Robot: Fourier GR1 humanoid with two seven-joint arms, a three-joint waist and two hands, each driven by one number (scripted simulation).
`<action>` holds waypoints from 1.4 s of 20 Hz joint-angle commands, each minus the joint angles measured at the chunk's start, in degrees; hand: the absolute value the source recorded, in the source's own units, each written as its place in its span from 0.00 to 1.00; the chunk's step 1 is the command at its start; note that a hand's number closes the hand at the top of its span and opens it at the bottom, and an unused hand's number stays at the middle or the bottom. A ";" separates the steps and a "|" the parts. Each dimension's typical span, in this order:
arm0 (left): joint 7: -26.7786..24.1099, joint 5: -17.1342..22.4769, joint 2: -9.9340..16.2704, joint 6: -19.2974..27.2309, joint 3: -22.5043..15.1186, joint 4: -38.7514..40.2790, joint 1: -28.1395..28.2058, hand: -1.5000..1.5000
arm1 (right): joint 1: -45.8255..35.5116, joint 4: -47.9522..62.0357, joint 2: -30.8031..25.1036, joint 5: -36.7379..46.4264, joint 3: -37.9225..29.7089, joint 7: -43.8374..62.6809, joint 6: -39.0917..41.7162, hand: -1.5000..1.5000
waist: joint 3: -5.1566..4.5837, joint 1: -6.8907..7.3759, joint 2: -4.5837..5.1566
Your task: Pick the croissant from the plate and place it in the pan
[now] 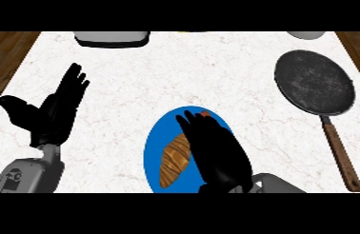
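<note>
1. Sitting at the counter's far edge, left of centre: a white, rounded appliance with a dark base (112, 38), cut off by the view's top.
2. Showing at the far right corner: part of a pale round vessel (306, 34), too cropped to identify.
3. Peeking just right of the white appliance at the far edge: a small yellow sliver (191, 31), too little showing to name.
4. Lying on the right side of the counter: a round, dark grey pan (314, 82) with a speckled inner face, its brown wooden handle (340, 151) pointing toward the near edge.
5. Resting near the front centre: a round blue plate (156, 147), well apart from the pan.
6. Lying on that plate: a golden-brown, ridged croissant (174, 159), its right part hidden under the hand.
7. Hovering over the plate's right half: the black right hand (216, 152), fingers extended and pointing away toward the far edge, not curled round anything, covering part of the croissant; contact impossible to tell.
8. Resting at the left: the black left hand (57, 107), open, fingers straight and up, thumb spread to the left, grey forearm entering from the lower left corner.
9. Spreading under everything: a white marbled countertop (190, 81), with brown wood floor (14, 45) showing past both far corners.
</note>
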 commanded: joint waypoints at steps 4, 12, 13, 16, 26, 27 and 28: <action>0.46 -0.63 -0.95 0.98 0.60 1.41 -0.97 0.50 | -5.13 3.55 3.02 0.24 4.73 13.21 9.99 0.00 | -0.03 -0.77 -0.17; 0.78 0.27 0.45 -1.27 1.85 -0.41 -0.52 0.50 | -8.67 6.40 10.03 3.16 5.84 18.46 11.76 0.00 | 0.03 -0.82 -0.26; 1.54 0.75 0.96 -1.57 2.22 -1.42 0.48 0.50 | -10.93 9.03 13.39 2.40 4.20 19.39 12.19 0.00 | 0.01 -0.31 -0.26; 0.89 0.34 0.01 -1.59 1.88 -1.44 1.55 0.50 | -10.25 11.14 14.64 4.57 4.47 17.40 10.38 0.00 | 0.06 -0.52 -0.14; 1.76 -1.50 -0.31 -1.53 0.85 -2.18 1.50 0.50 | -11.10 23.04 14.83 5.63 3.96 14.74 9.86 0.00 | 0.08 -0.31 -0.09; 0.69 -0.75 0.25 -2.01 2.30 -3.16 2.74 0.50 | -10.79 23.65 14.83 5.95 3.62 14.04 9.25 0.00 | 0.08 -0.13 -0.10; -2.85 -1.41 -1.49 -2.15 2.35 1.50 2.28 0.50 | -11.26 23.04 14.84 5.78 2.68 13.16 9.62 0.00 | 0.06 -0.57 0.05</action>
